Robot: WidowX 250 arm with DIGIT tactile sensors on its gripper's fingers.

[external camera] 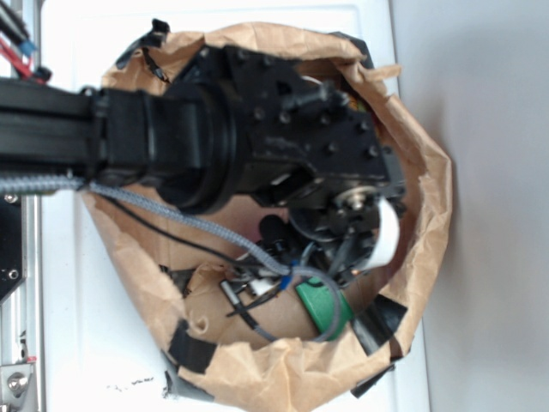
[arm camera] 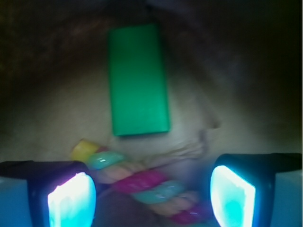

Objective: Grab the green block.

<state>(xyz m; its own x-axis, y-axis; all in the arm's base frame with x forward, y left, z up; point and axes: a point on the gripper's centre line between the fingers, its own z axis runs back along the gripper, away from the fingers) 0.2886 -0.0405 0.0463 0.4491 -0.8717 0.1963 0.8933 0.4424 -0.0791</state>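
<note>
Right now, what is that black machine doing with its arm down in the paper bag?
A robot arm is reaching into a brown paper bag to grab a green block. Its pincer is open and holds nothing. The wrist view shows the block lying flat on the bag's floor, ahead of the pincer. A twisted, multicoloured rope toy lies between the two fingers, nearer than the block. The block is not yet grasped.
</note>
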